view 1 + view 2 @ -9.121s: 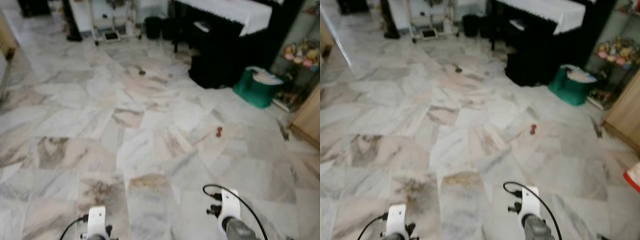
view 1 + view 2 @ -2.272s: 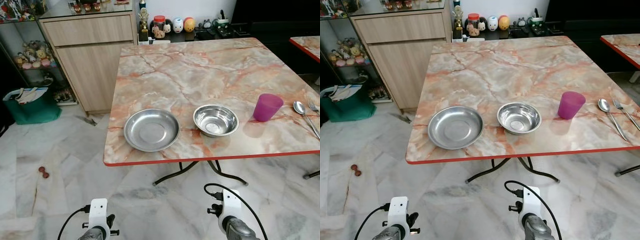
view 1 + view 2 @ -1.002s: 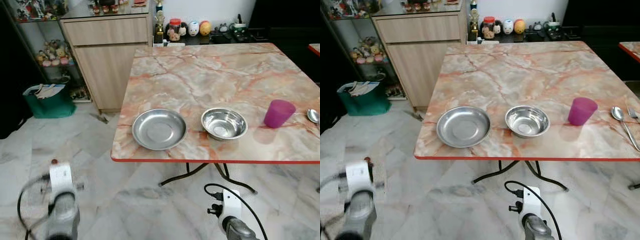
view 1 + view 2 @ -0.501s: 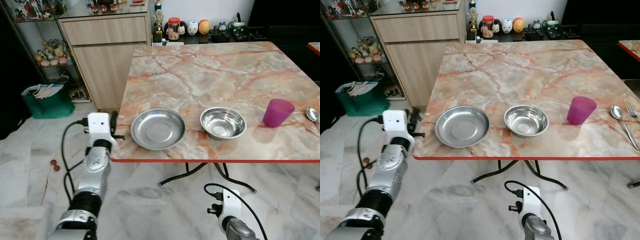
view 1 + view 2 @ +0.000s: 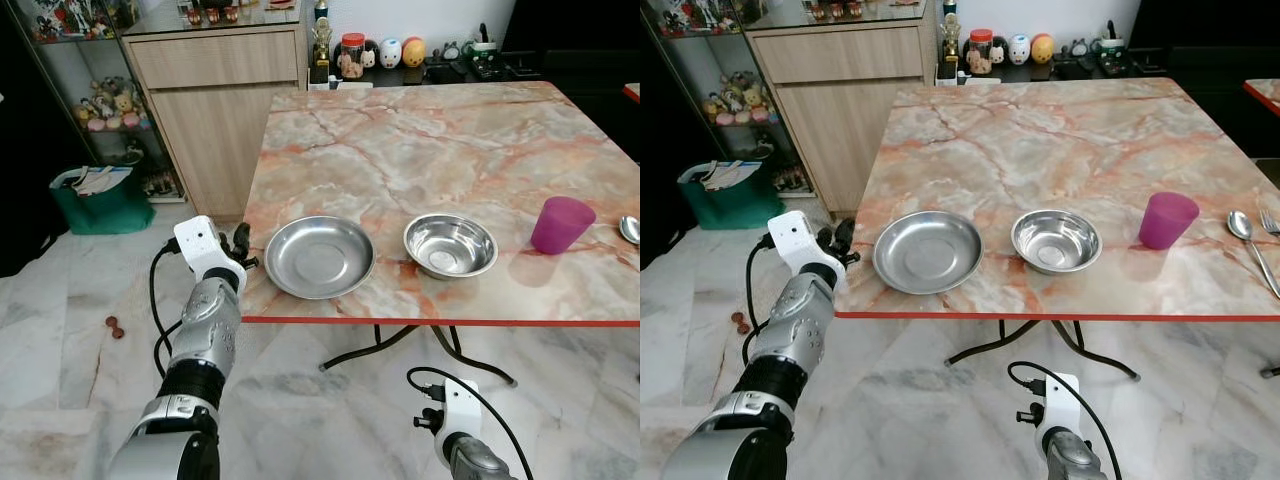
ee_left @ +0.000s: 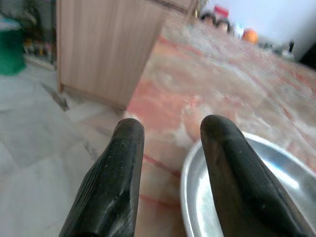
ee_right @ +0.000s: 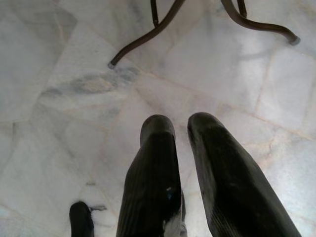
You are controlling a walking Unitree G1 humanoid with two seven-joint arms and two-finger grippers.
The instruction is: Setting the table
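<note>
Worktop: I see a square marble-pattern worktop (image 5: pixel 430 140) with an orange-red edge, on dark curved metal legs over a pale marble floor (image 5: pixel 1200 400).
Steel plate: the shallow steel plate (image 5: pixel 320 257) lies near the front edge of the worktop, toward its left corner.
Steel bowl: the deeper steel bowl (image 5: pixel 450 245) sits just to the right of the plate, the two apart from each other.
Cup: a purple plastic cup (image 5: pixel 562 224) stands upright further right, well apart from the bowl.
Cutlery: a spoon (image 5: pixel 1246 237) lies to the right of the cup, with a fork (image 5: pixel 1270 222) at the picture's edge beside it.
Left gripper: my left gripper (image 5: pixel 241 243) is raised at the worktop's left front corner, just beside the plate's left rim. In the left wrist view its two black fingers (image 6: pixel 118 182) are spread apart and released, one over the rim of the plate (image 6: pixel 237 192) and the other out past the corner; I cannot tell whether either touches.
Right gripper: my right gripper (image 7: pixel 182 148) hangs low and points down at the floor near the table legs; its fingers are apart with only a narrow gap, grasping nothing.
Background: a wooden cabinet (image 5: pixel 215 110) stands beyond the worktop on the left, a green bag (image 5: pixel 95 205) on the floor beside it.
</note>
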